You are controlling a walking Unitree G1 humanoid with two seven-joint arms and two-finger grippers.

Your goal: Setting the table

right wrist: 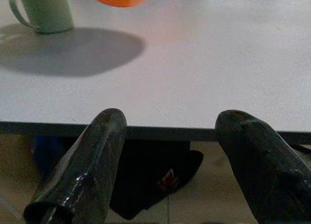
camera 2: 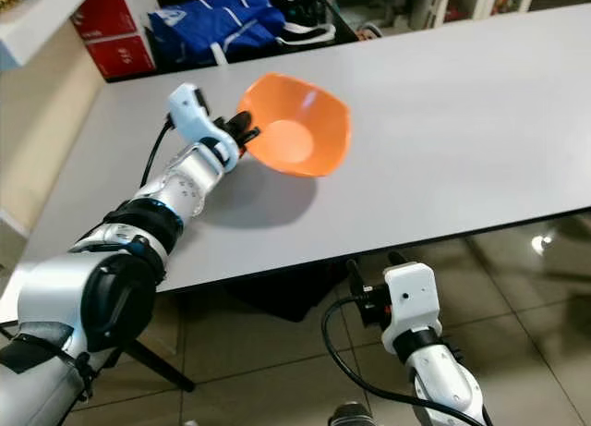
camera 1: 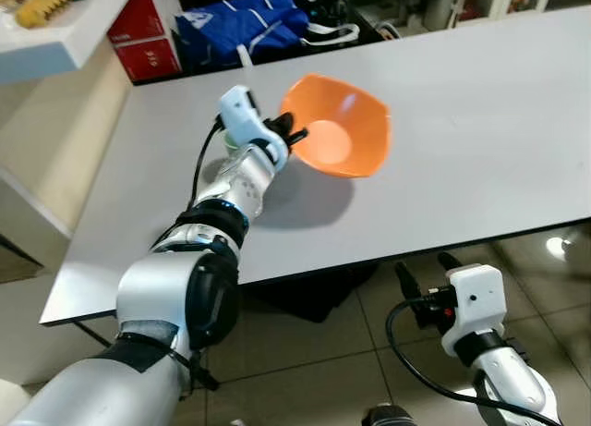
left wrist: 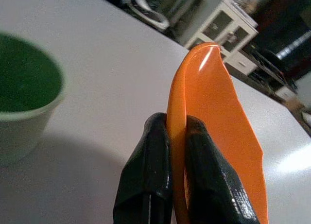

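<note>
The left gripper [camera 1: 294, 130] pinches the near rim of the orange bowl [camera 1: 343, 128], one finger [left wrist: 148, 175] outside the wall and one inside. The bowl hangs tilted above the white table [camera 1: 462, 139], casting a shadow beneath. A pale green mug [right wrist: 46, 10] stands just beside it on the table. The bowl looks like thin, light plastic — stiff enough to carry by the rim, though smooth, so a shallow pinch may slip. The right gripper [camera 1: 425, 276] hangs in front of the table edge, fingers spread — holding nothing.
</note>
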